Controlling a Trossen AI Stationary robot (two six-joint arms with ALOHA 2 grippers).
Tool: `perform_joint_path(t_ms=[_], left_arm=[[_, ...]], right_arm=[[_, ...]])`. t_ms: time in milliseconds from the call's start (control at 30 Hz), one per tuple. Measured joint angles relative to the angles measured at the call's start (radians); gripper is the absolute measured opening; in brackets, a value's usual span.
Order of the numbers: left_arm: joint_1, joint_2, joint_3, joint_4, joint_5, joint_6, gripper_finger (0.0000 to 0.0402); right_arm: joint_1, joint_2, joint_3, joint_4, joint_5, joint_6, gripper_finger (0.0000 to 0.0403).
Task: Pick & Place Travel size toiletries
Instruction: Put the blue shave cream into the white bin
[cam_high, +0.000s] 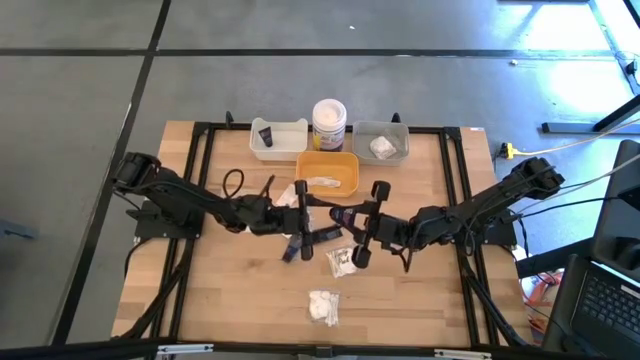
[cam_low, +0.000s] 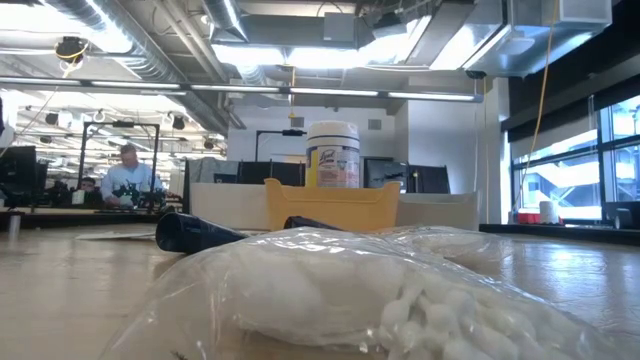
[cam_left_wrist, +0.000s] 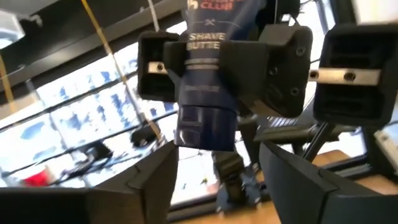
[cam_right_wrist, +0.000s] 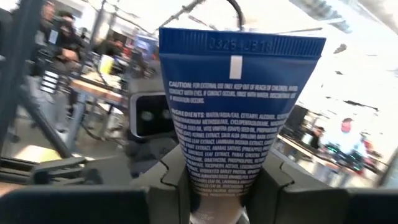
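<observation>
A dark blue tube marked "Shave Butter" stands upright in the air over the table's middle, in my right gripper. My right gripper reaches in from the right. My left gripper is open, just left of the tube and a little lower, and touches nothing; in the high view my left gripper faces the right one. Another dark tube lies on the table. A white sachet and a clear-wrapped fluffy piece lie nearer the front edge. My right gripper pinches the tube's lower body, just above the cap, between its two fingers. The fingers come level from the table's right. The tube is lifted clear and upright, cap down and crimped end up.
Along the far edge stand a white tray with a black tube, a yellow tray with a sachet, a grey tray with a fluffy piece, and a white jar. People show in the room behind.
</observation>
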Motion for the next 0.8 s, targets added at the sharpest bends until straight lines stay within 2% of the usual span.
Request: perform_joint_path(t_ms=[133, 267, 367, 467, 600, 800], left_arm=[[-0.037, -0.033, 0.0, -0.076, -0.103, 0.04, 0.025], [-0.093, -0.089, -0.001, -0.101, -0.246, 0.08, 0.0255], [-0.121, -0.116, -0.001, -0.095, -0.334, 0.007, 0.0253], [-0.13, -0.127, 0.0, -0.089, -0.366, -0.076, 0.0251], [-0.123, -0.114, 0.0, -0.081, -0.418, -0.106, 0.0248], [-0.115, -0.046, 0.046, -0.061, -0.424, -0.144, 0.0241]], right_arm=[[0.001, 0.0, 0.0, -0.047, 0.082, -0.001, 0.0109], [-0.002, 0.0, 0.0, -0.116, 0.186, -0.004, 0.0105], [-0.001, 0.0, 0.0, -0.167, 0.234, -0.004, 0.0104], [0.0, 0.0, 0.0, -0.225, 0.284, -0.004, 0.0105], [-0.002, 0.0, 0.0, -0.294, 0.357, -0.007, 0.0108], [-0.005, 0.0, 0.0, -0.322, 0.43, -0.026, 0.0102]])
